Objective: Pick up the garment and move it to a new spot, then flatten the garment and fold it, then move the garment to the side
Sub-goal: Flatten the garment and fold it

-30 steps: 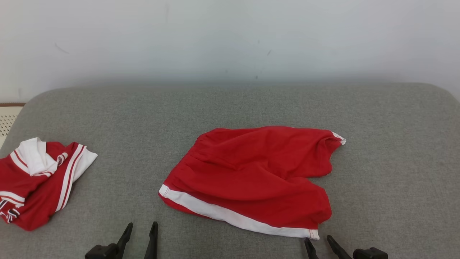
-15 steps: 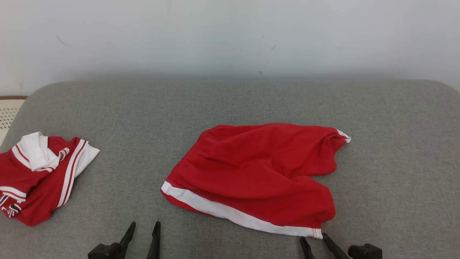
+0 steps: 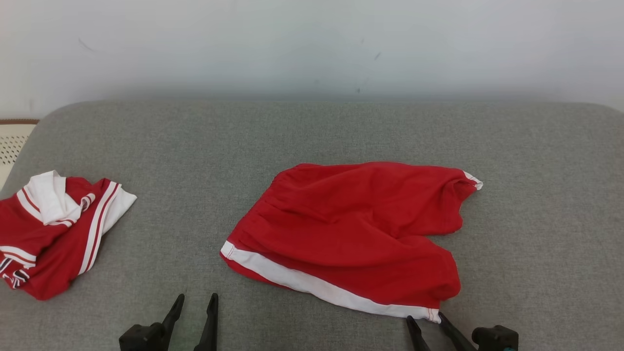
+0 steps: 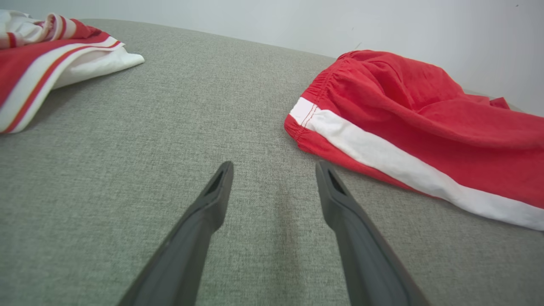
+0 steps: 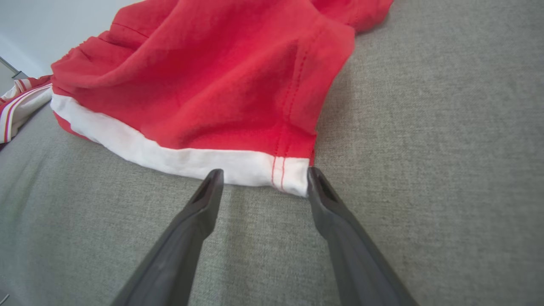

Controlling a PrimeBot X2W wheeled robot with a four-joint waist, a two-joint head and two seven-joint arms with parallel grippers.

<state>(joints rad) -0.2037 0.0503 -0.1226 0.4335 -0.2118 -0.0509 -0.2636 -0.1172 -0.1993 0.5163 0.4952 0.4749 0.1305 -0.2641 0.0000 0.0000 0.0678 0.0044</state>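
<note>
Now: shorts (image 3: 351,234) lie centred on the cushion (image 3: 312,131), long axis left-right. The right gripper (image 3: 424,318), jaws apart, straddles the near hem corner (image 5: 293,176), perhaps touching. The left gripper (image 3: 197,296), also apart, sits farther off.

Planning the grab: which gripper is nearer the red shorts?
Right. The right gripper is at the shorts' white hem corner, open; the left gripper is open over the cushion, apart from the waistband end.

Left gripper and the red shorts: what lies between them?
Bare grey cushion separates the left gripper from the red shorts, seen in the left wrist view.
</note>
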